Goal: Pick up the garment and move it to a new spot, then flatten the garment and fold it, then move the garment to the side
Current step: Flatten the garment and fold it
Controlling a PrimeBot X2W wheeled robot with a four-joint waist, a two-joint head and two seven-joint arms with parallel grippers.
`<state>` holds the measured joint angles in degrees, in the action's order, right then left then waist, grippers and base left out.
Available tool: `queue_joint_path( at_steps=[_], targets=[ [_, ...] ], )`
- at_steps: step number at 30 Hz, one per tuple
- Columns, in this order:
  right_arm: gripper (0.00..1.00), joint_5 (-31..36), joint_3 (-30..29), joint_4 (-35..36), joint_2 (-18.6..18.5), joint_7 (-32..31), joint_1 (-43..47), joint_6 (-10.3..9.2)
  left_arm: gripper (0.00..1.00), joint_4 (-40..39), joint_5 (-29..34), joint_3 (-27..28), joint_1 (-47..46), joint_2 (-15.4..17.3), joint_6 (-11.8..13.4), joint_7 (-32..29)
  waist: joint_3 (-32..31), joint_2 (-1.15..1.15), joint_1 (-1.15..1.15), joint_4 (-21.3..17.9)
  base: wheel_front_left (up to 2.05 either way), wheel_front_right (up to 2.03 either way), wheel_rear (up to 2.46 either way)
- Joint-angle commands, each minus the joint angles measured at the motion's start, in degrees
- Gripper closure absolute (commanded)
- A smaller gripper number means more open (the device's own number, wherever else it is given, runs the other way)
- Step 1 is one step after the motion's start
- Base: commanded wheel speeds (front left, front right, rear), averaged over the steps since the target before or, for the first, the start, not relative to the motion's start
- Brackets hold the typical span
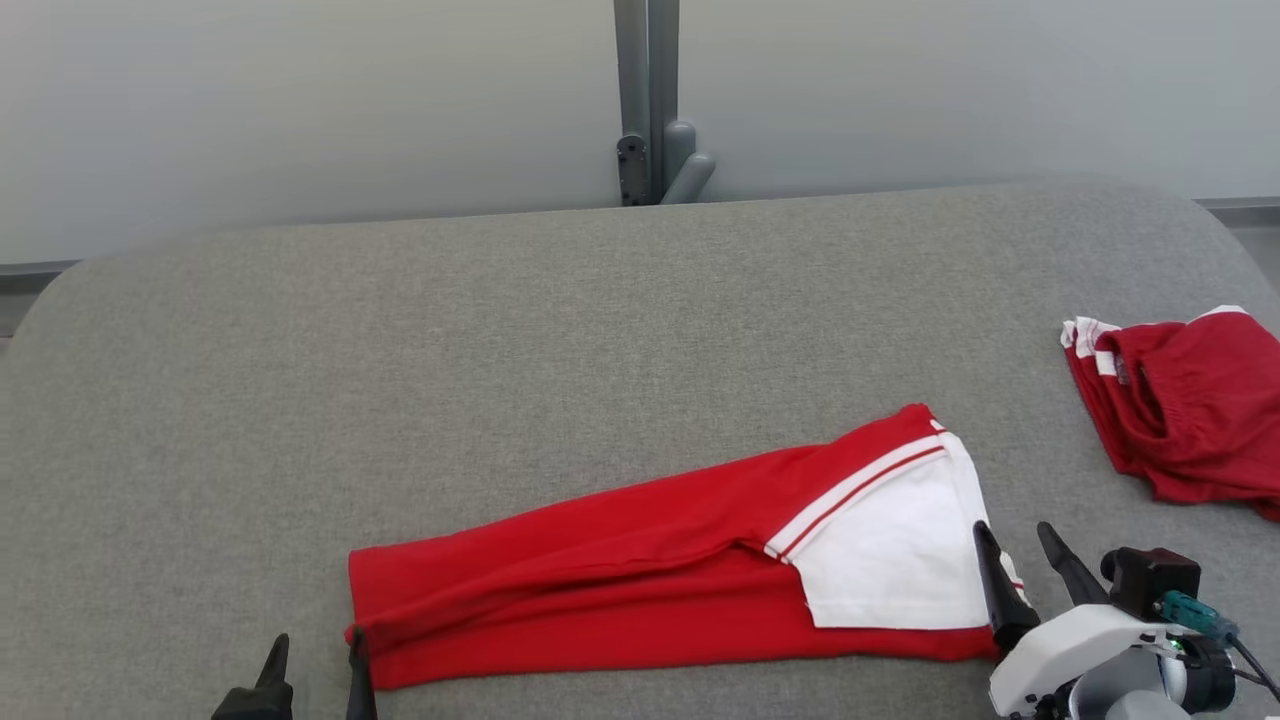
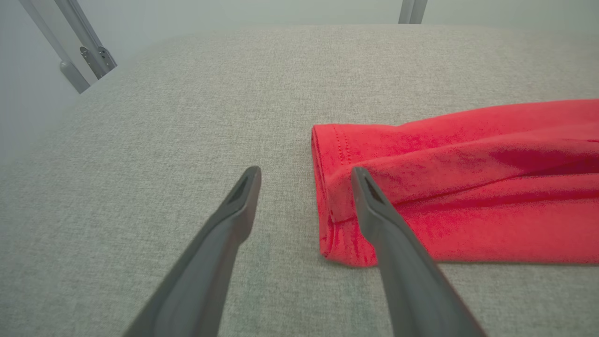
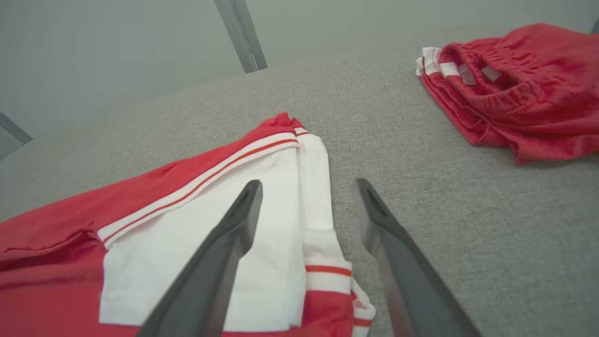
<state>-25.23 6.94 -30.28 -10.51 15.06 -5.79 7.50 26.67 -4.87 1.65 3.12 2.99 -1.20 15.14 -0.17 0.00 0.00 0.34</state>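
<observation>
Here, two grippers hang low over one grey cloth-covered table (image 1: pixel 500 330). Both are spread wide and grip nothing.

The left gripper (image 2: pixel 305 174) has its two dark fingers well apart. One finger crosses the hemmed red end of the garment (image 1: pixel 640 560), and the other lies over bare grey cloth just beside that end. Whether either finger presses on the fabric cannot be told.

The garment is a single red piece with one white panel edged in red and white stripes. It lies folded into a long flat band that runs from the left gripper across to the right gripper (image 1: pixel 1012 535). The right gripper's two fingers straddle the garment's right end, one over the white panel and one over bare table just past the striped cuff.

A second garment (image 1: pixel 1190 410), red with white bands, lies bunched in one heap. It is ahead of the right gripper, out to its outer side and well apart from it.

One grey upright post (image 1: pixel 648 100) stands beyond the table's far edge, ahead of and between the two grippers.
</observation>
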Motion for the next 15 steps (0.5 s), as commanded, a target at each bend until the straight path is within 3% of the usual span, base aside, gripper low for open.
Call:
queue_joint_path(
  at_steps=[1, 15],
  targets=[
    [0.00, 0.80, 0.37, -1.47, -0.42, 0.13, -1.17, -0.03, 0.00, -0.31, 0.39, -0.28, 0.78, 0.27, 0.27, -0.03, 0.15, 0.00, 0.00, 1.57, 0.00, 0.00, 0.00],
    [0.00, 5.61, -2.10, -23.42, 0.75, -3.09, -11.30, -0.04, 0.00, -0.71, 0.98, -2.28, -0.22, 0.01, -0.53, -0.03, 2.46, 0.00, 0.00, 7.03, 0.00, 0.00, 0.00]
  ],
)
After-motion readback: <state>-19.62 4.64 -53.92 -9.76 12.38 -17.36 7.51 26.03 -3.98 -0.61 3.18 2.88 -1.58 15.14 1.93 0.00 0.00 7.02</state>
